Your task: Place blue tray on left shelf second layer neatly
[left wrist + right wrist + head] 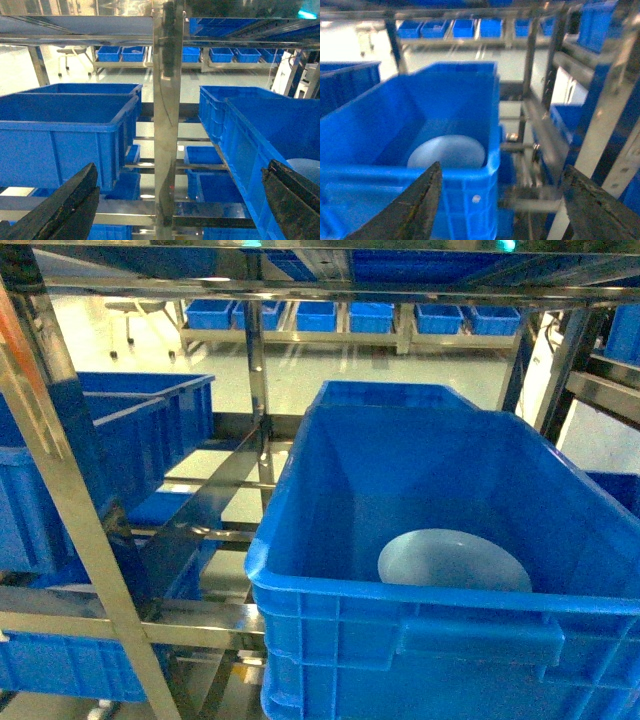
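The pale blue tray [455, 562] lies flat on the floor of a deep dark-blue crate [420, 625] at the right of the head view. It also shows in the right wrist view [447, 151], and its edge shows in the left wrist view [306, 171]. My right gripper [502, 202] is open, short of the crate's near right corner and empty. My left gripper [180, 200] is open and empty, facing a steel post [166, 125]. The left shelf [70, 510] is a shiny steel rack whose tier holds dark-blue crates [130, 430]. Neither gripper shows in the head view.
A second crate [392, 395] stands behind the one with the tray. Steel bars [190, 625] and posts [258, 390] cross between the left and right bays. More rack posts [600, 130] stand to the right. Small blue bins [370, 316] line a far rack.
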Available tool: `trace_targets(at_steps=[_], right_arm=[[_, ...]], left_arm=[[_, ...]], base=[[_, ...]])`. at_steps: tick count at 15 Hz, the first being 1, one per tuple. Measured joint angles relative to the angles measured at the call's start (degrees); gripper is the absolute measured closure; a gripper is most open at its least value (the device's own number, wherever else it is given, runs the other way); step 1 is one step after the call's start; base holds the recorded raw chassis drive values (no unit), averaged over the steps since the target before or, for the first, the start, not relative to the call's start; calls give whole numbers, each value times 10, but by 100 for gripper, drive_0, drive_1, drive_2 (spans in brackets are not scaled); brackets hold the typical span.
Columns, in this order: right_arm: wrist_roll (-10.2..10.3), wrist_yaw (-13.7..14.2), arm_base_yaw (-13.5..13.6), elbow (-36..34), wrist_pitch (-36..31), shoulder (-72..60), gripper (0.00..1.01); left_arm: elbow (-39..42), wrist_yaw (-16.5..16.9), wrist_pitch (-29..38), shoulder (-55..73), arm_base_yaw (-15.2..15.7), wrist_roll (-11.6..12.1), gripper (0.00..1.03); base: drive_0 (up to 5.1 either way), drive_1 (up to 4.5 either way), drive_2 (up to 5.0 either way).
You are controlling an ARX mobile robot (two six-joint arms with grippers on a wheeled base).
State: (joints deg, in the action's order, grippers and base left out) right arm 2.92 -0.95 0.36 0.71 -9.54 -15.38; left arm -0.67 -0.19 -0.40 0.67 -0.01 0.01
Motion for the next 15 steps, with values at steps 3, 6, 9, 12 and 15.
trace_targets(at_steps=[3,6,9,12,15], right_arm=[[-20,10,-4,0,-20,36,74],[-25,10,-4,1,54,93,99],[-26,10,-4,1,102,151,99],[-26,10,-4,1,99,151,99],[-26,10,-4,1,98,151,99]], left_arm=[[0,1,1,0,0,0,5],[0,2,2,0,0,0,5],[0,2,2,0,0,0,5],[0,2,1,0,0,0,5],[0,2,2,0,0,0,5]], base=[[0,0,0],[0,0,0],[0,0,0],[0,0,0],[0,0,0]])
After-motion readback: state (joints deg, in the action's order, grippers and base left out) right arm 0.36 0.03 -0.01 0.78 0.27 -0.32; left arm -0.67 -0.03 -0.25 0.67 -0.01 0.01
